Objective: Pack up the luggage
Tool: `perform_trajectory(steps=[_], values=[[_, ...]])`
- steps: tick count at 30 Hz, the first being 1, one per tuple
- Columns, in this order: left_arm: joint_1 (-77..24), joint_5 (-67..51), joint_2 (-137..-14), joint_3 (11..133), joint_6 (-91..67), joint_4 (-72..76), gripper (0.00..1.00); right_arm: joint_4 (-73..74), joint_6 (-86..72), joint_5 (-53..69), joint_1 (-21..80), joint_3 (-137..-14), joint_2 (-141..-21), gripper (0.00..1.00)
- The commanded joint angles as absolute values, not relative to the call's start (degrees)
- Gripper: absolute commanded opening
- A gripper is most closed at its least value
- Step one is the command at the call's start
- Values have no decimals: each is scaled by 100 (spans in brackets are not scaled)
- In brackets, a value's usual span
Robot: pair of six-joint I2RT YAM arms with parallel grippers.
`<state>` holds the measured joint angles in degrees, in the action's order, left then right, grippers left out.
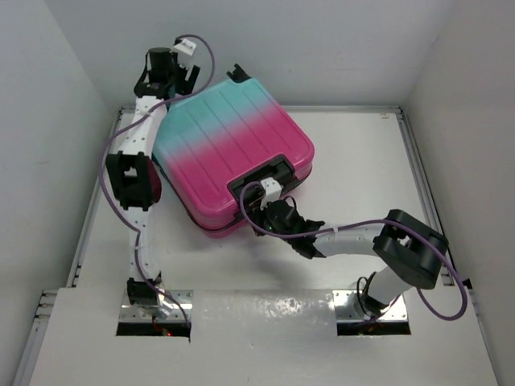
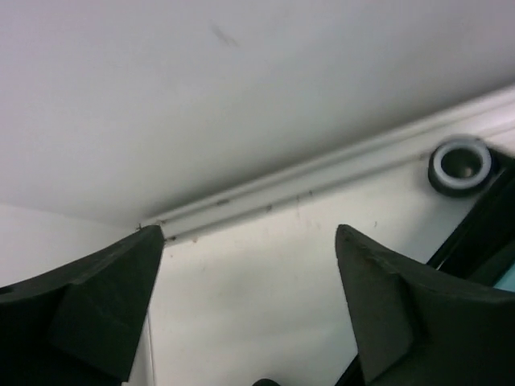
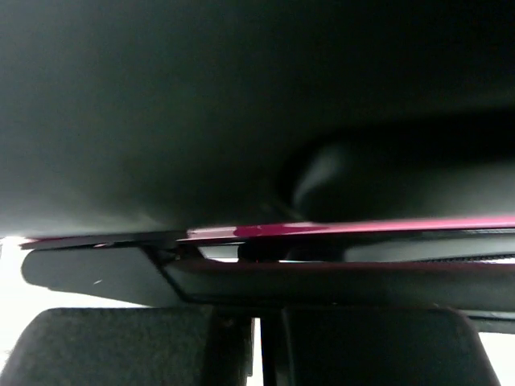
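The luggage (image 1: 229,149) lies closed and flat on the white table, its ribbed shell fading from teal at the far end to pink at the near end. My left gripper (image 1: 170,80) hovers open beside the far teal corner, holding nothing. In the left wrist view the left gripper (image 2: 249,237) frames bare table, with a black wheel (image 2: 460,165) at the right. My right gripper (image 1: 269,219) is shut at the near pink edge, right by the black handle (image 1: 261,175). The right wrist view shows the shut right gripper (image 3: 259,322) just under the pink rim (image 3: 362,227).
White walls enclose the table on the left, back and right. A raised rail (image 2: 306,181) runs along the table's far edge, close to the left gripper. Purple cables (image 1: 441,301) loop off both arms. Metal base plates (image 1: 157,310) sit at the near edge.
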<state>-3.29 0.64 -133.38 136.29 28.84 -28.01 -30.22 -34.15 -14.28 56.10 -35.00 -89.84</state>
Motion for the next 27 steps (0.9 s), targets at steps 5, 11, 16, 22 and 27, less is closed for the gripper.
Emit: perform_trajectory(steps=[5, 11, 16, 22, 27], values=[[-1037, -1520, -10039, 12179, 1793, -2651, 93, -4421, -3762, -1318, 5379, -3815, -8930, 0], [-1720, -1275, -9379, 11868, 2625, -4206, 89, -4316, -3920, -1283, 5203, -3403, -8649, 0], [-2504, -1134, -8694, 10568, 3076, -5114, 81, -4499, -4131, -985, 4923, -2901, -8394, 0], [-3732, -766, -8209, 9766, 3146, -5474, 81, -4088, -2963, -141, 4773, -2549, -7648, 0], [-4490, -28, -8349, 9344, 3287, -5652, 82, -3823, -2804, -264, 4589, -2048, -7138, 2]])
